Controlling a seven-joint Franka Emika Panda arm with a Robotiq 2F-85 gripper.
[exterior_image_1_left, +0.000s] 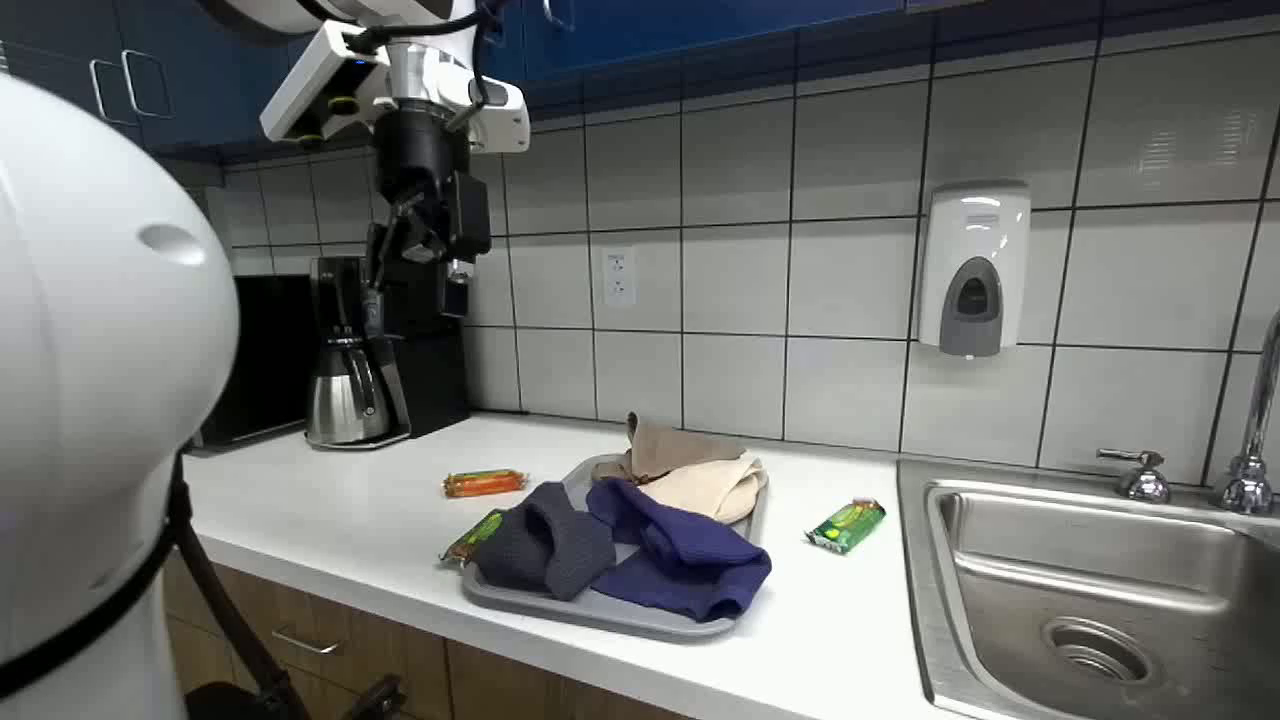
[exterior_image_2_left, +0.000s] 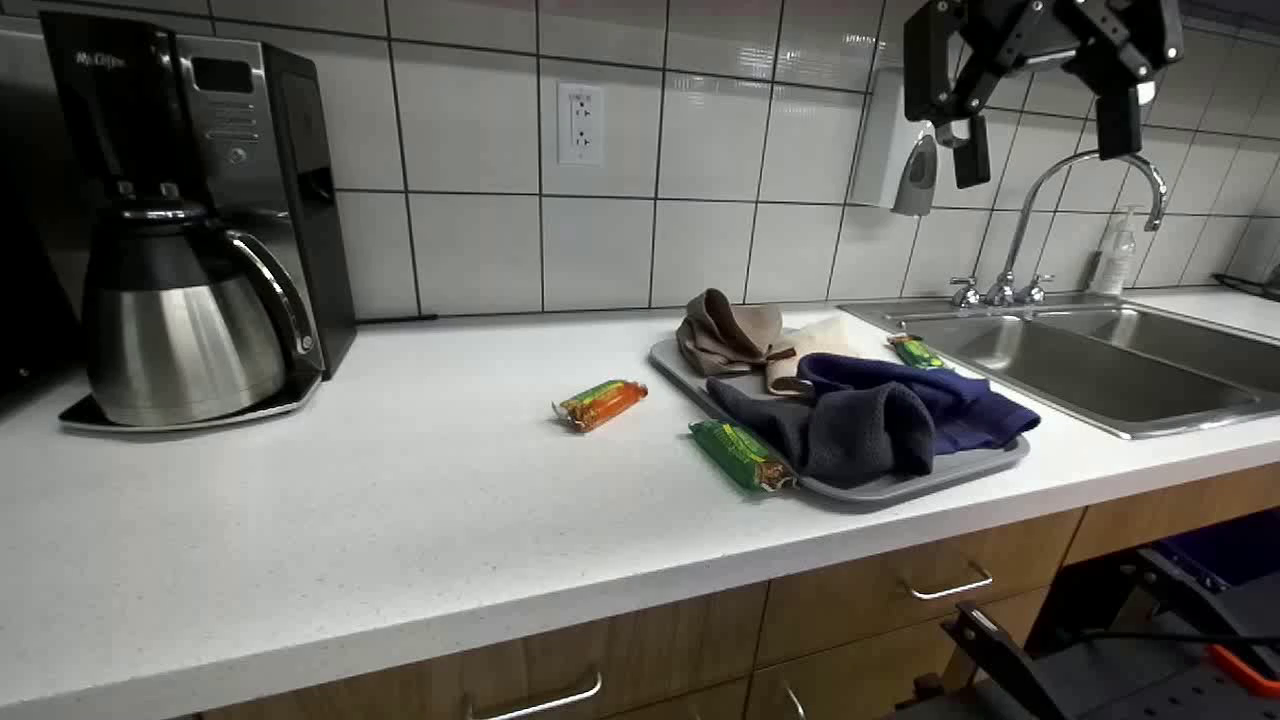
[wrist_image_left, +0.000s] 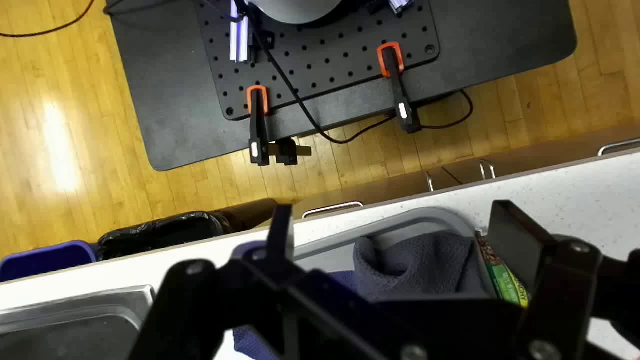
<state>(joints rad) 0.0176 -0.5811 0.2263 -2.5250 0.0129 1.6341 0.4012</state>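
Four cloths (exterior_image_1_left: 670, 525): lying on the tray (exterior_image_2_left: 960, 469)
Three wrapped bars (exterior_image_1_left: 847, 526): lying beside it
Your hand (exterior_image_2_left: 1045, 143): hovering above the tray, gaping wide, gripping nothing

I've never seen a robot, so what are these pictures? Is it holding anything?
That white thing is a robot arm; its black gripper can pinch things. Two pictures come from cameras outside the robot; the third, from its wrist, looks past its fingers. On the counter, between a coffee maker and a sink, sits a grey tray with a dark grey cloth, a purple one, a brown one and a cream one. Near it lie an orange packet, a green packet and another green one at the tray's edge. The gripper hangs open above the counter, holding nothing.
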